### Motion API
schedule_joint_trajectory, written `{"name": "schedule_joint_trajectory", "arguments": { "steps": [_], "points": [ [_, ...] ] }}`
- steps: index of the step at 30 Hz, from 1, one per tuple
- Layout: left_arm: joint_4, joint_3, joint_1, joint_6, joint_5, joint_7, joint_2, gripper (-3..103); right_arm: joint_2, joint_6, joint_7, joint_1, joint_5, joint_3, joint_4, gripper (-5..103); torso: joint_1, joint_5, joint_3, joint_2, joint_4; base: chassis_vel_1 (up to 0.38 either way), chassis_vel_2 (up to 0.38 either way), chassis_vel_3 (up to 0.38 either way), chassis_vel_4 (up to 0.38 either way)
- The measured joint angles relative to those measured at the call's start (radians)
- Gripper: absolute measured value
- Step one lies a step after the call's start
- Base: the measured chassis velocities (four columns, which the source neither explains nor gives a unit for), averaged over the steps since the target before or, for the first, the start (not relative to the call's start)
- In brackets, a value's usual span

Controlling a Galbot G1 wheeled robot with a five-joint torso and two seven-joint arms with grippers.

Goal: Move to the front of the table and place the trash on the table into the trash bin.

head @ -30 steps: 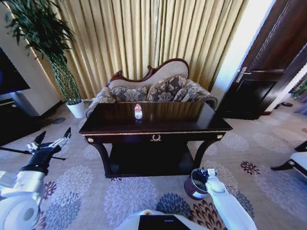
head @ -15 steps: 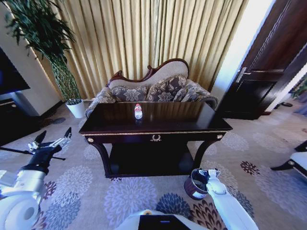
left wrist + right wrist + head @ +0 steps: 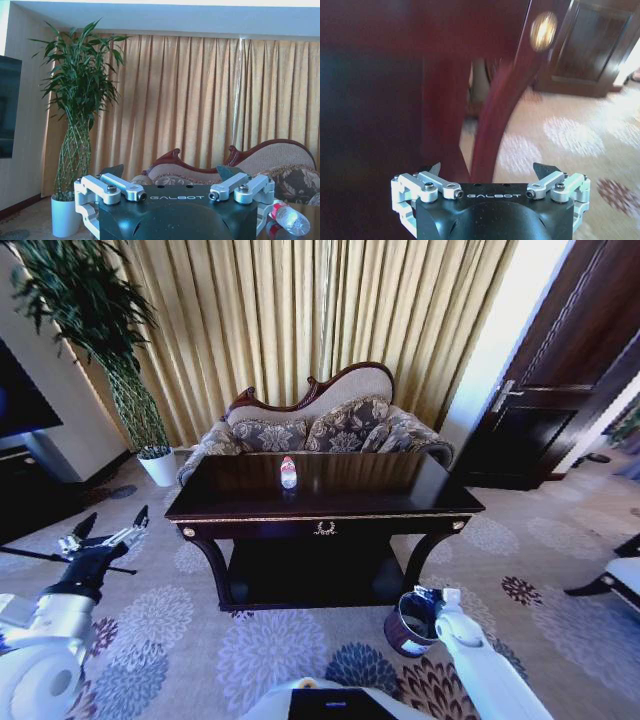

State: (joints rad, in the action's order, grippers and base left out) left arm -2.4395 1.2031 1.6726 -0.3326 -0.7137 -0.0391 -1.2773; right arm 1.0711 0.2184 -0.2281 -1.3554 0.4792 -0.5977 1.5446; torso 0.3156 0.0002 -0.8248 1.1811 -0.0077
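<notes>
A clear plastic bottle with a red cap and label, the trash, rests on the middle of the dark glossy table; the left wrist view catches the bottle standing upright on the tabletop. The round maroon trash bin stands on the carpet by the table's front right leg. My right gripper hangs at the bin's rim, and in its own view this gripper is open and empty, facing the table leg. My left gripper is open over the carpet, left of the table.
A patterned sofa stands right behind the table, with gold curtains beyond. A tall plant in a white pot is at the back left and a dark door at the right. Open carpet lies before the table.
My right arm has risen over the bin. The left arm, the bottle and the camera have stayed put.
</notes>
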Motion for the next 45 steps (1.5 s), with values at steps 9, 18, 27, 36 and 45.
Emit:
{"name": "schedule_joint_trajectory", "arguments": {
  "steps": [9,18,27,36,45],
  "points": [
    [0.015,-0.008,-0.005,0.012,0.0,-0.007,-0.003,100,-0.032,0.051,0.005,-0.169,0.197,-0.082,0.571,100,0.0,-0.0005,0.0,0.0,0.0004,0.0,0.0,0.0,0.0],
    [0.032,-0.007,-0.001,0.049,-0.007,-0.026,0.001,100,-0.037,0.026,0.01,-0.24,0.198,-0.068,0.865,100,0.0,-0.0005,0.0,0.0,0.0003,0.0,0.0,0.0,0.0],
    [0.012,-0.014,-0.011,0.042,-0.013,-0.027,0.0,100,-0.031,0.002,0.049,-0.275,0.054,-0.063,0.841,100,0.0,0.0,0.0,0.0,0.0002,0.0,0.0,0.0,0.0],
    [0.001,-0.001,-0.004,0.028,-0.012,-0.026,0.002,100,-0.04,0.028,0.049,-0.264,0.065,-0.063,0.845,100,0.0,-0.0001,0.0,0.0,0.0003,0.0,0.0,0.0,0.0],
    [-0.01,-0.004,-0.002,0.026,-0.006,-0.026,-0.006,100,-0.039,0.03,0.049,-0.265,0.065,-0.06,0.842,100,0.0,-0.0001,0.0,0.0,0.0003,0.0,0.0,0.0,0.0]
  ]
}}
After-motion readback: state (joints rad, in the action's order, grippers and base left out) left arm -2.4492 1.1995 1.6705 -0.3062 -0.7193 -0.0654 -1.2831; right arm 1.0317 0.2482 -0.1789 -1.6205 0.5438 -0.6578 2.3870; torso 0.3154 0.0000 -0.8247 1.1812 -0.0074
